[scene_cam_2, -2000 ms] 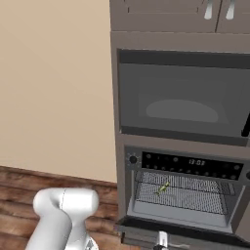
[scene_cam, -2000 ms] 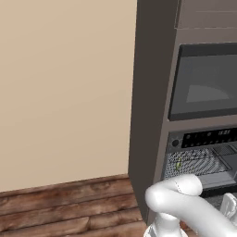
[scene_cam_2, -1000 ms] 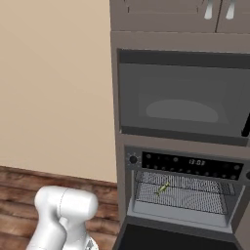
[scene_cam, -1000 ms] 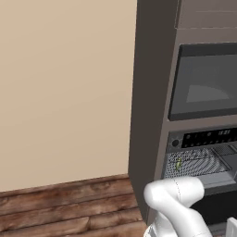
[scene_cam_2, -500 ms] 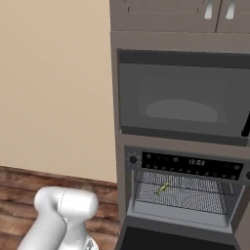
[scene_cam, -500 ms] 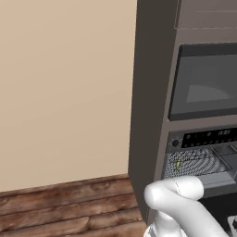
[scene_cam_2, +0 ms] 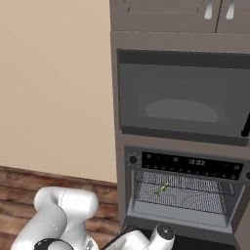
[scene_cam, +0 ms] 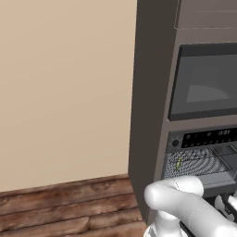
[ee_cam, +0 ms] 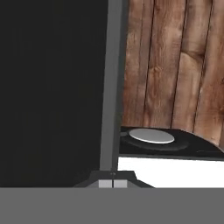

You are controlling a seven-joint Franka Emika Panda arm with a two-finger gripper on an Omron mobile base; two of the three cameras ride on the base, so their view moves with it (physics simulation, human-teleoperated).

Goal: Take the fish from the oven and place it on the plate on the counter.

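Note:
The fish (scene_cam_2: 162, 188) is a tiny olive-yellow sliver lying on the wire rack (scene_cam_2: 188, 196) inside the open oven (scene_cam_2: 190, 164). From the left base view the fish (scene_cam: 178, 164) sits near the rack's left end, under the oven's black control strip (scene_cam: 206, 138). My hand hangs low in front of the oven, below the rack. In the hand view my gripper (ee_cam: 113, 184) is shut, tips pressed together with nothing between them, right at the grey edge of the dark lowered oven door (ee_cam: 52, 87). The plate and the counter are in view beyond the door edge.
A dark microwave (scene_cam_2: 180, 97) sits above the oven, with cabinet doors (scene_cam_2: 215, 10) over it. A beige wall (scene_cam: 65, 88) and wood floor (scene_cam: 60, 208) lie to the left. My white elbow (scene_cam: 173, 196) stands close before the oven's left side.
The gripper has closed. The arm has shifted a little and the hand now shows at the bottom of the right base view. The fish has not moved.

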